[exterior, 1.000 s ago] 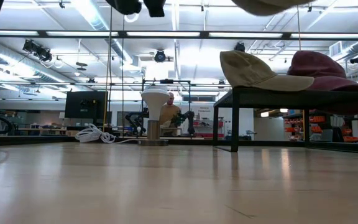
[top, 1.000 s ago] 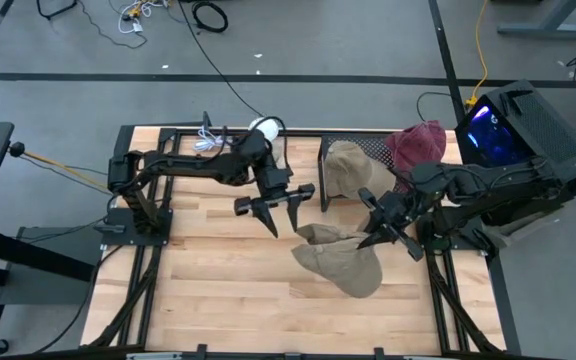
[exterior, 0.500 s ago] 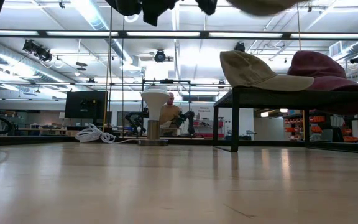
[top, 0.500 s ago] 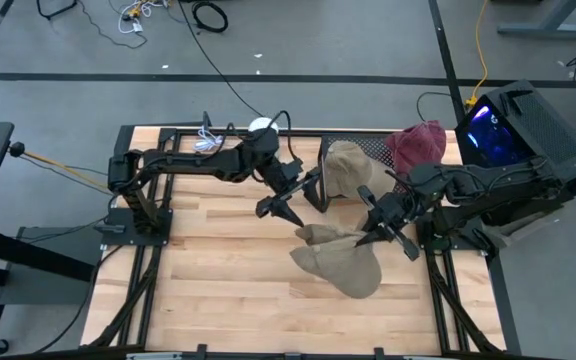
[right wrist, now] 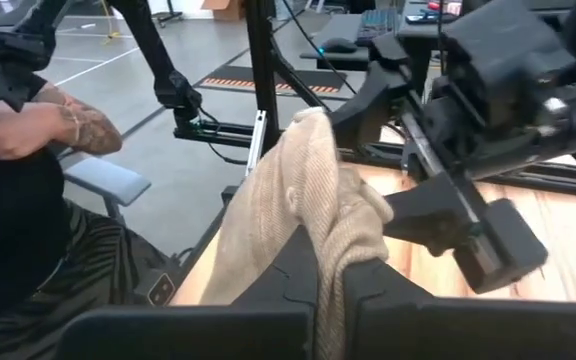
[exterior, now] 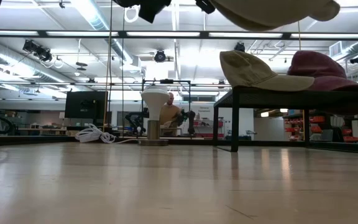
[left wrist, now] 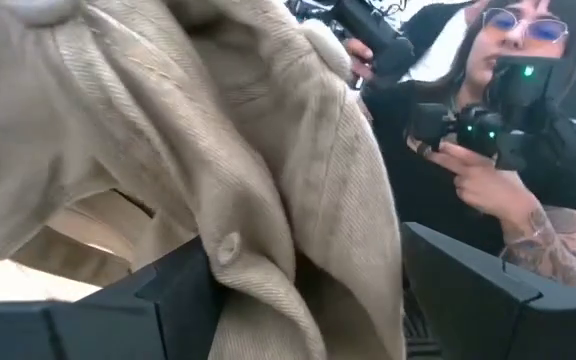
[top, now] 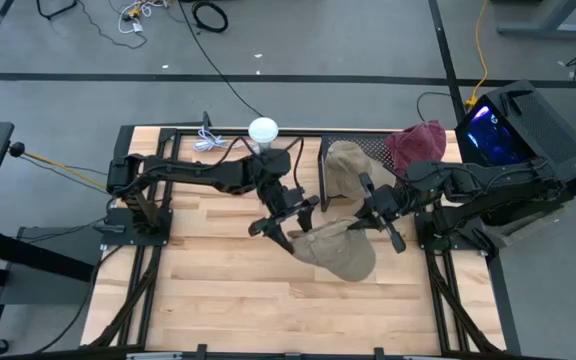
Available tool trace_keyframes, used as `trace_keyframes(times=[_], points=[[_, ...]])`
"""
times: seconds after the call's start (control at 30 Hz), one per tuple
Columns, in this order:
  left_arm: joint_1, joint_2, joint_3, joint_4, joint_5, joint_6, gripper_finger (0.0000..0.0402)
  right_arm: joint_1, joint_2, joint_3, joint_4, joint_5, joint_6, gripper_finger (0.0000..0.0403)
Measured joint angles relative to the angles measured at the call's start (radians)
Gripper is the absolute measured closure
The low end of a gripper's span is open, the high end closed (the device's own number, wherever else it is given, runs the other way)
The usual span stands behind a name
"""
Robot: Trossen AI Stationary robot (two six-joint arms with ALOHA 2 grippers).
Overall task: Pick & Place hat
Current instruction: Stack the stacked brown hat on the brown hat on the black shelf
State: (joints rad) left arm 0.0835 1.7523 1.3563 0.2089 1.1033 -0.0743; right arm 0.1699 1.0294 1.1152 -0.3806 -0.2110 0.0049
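Note:
A tan corduroy hat hangs in the air over the middle right of the table. It shows at the top of the low view. My right gripper is shut on it from the right. My left gripper is open at the hat's left edge. In the left wrist view its fingers stand on either side of the hat's cloth, near a small button. A second tan cap and a maroon hat rest on a black rack at the far right. My right gripper pinches a bunched fold of the hat's cloth between its two fingers, coming from the table's right. The hat is lifted clear of the table and hangs slack toward the left. My left gripper has the hat's cloth between its open fingers; I cannot tell whether they touch it.
The rack stands on legs at the far right with both other hats on top. A white lamp-like stand and a coiled white cable sit at the far edge. A person holding controllers is beyond the table.
My left gripper has swung from the table's middle toward the right and near side, up to the hanging hat, staying open. My right gripper has carried the hat a little toward the left and far side. The hat has drawn together from a spread shape into a more compact one.

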Motion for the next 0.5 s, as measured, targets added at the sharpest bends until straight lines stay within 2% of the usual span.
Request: trace_keyframes(times=[0.1, 0.23, 0.33, 0.43, 0.5], points=[[-0.004, 0.000, 0.000, -0.003, -0.052, 0.009, 0.0106, 0.000, 0.000, 0.000, 0.010, 0.026, 0.008, 0.0401], [-0.005, 0.000, 0.000, -0.007, -0.213, 0.024, 0.0106, 0.000, 0.000, 0.000, 0.038, 0.098, 0.013, 0.0401], [-0.007, 0.000, 0.000, -0.007, -0.282, 0.064, 0.0119, 0.000, 0.000, 0.000, 0.040, 0.152, 0.022, 0.0401], [-0.009, 0.000, 0.000, 0.000, -0.326, 0.068, 0.0161, 0.000, 0.000, 0.000, 0.029, 0.181, 0.037, 0.0401], [-0.009, 0.000, 0.000, 0.001, -0.328, 0.060, 0.0208, 0.000, 0.000, 0.000, 0.021, 0.189, 0.039, 0.0400]])
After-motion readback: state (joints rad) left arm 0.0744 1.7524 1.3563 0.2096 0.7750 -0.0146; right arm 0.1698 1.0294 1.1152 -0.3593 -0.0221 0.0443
